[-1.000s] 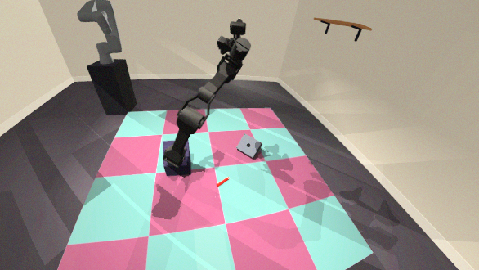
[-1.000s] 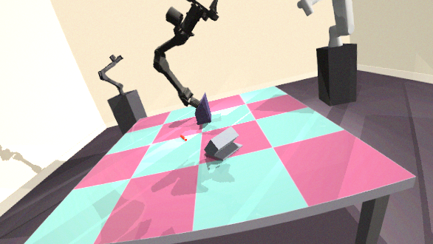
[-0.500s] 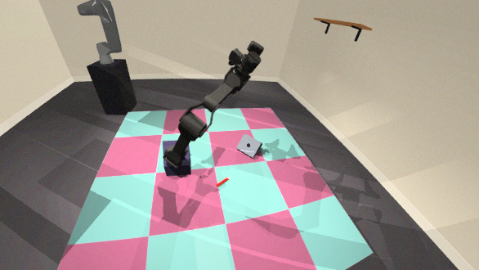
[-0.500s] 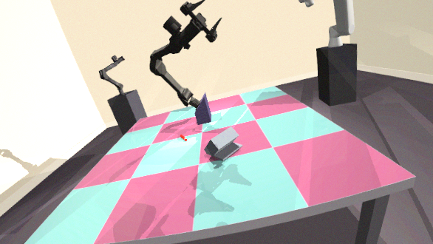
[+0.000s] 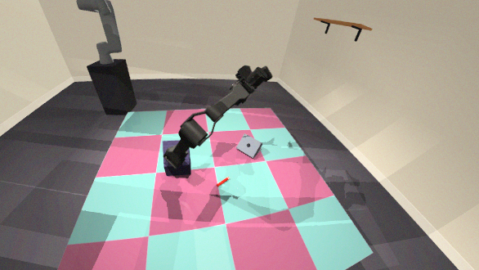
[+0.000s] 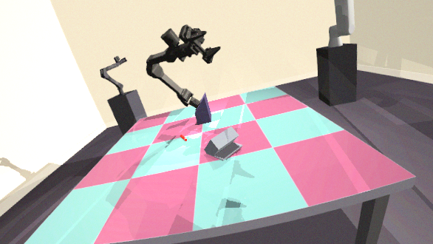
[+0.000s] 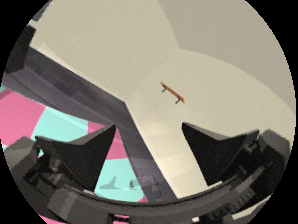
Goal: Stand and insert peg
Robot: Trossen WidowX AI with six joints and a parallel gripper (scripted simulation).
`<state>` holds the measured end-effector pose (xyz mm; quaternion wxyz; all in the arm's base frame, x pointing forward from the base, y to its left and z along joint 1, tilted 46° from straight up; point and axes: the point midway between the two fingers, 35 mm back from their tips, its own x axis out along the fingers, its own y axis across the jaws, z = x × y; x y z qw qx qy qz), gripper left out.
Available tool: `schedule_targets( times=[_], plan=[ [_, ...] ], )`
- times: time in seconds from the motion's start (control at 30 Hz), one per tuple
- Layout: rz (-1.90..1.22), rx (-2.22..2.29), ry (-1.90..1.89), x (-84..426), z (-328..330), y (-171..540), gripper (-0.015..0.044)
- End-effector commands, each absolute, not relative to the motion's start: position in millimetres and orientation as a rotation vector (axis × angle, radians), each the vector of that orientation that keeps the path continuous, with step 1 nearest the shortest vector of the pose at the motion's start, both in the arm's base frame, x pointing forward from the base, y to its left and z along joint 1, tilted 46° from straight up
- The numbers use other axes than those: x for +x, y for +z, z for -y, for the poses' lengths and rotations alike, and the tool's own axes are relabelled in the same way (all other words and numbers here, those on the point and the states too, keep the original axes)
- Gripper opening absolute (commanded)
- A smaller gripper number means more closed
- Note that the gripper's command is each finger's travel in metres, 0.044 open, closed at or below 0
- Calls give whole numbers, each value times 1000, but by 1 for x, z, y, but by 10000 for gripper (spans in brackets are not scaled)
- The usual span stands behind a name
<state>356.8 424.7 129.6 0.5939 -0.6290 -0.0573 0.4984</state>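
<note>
The red peg point(image 5: 221, 182) point(image 6: 183, 137) lies on its side on the checkered table point(image 5: 188, 249) point(image 6: 162, 207). Its white band shows near its upper right end in the top view. The grey sloped panel point(image 5: 254, 150) point(image 6: 221, 141) stands farther back and to the right of the peg there. One dark hole point(image 5: 248, 145) shows in its face in the top view; the exterior view hides the hole. My gripper point(image 7: 149, 125) point(image 6: 213, 41) is open and empty, high above the table. Neither peg nor panel shows between the fingers in the wrist view.
My arm's dark purple base block point(image 5: 178, 170) point(image 6: 204, 112) stands on the table, left of the panel in the top view. A grey arm on a black pedestal point(image 5: 112, 87) point(image 6: 337, 75) stands off the table. A brown wall shelf point(image 5: 342, 23) point(image 7: 172, 92) hangs beyond.
</note>
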Motion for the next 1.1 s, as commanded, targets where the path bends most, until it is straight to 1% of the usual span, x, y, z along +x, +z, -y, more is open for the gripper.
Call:
schedule_targets(
  times=[0.0, 0.53, 1.07],
  plan=[
    [-18, -1442, 1119, 366, -397, 118, 440],
    [-580, -1347, 880, 381, -275, 75, 440],
    [-1066, -1237, 517, 358, -144, 51, 440]
  ],
)
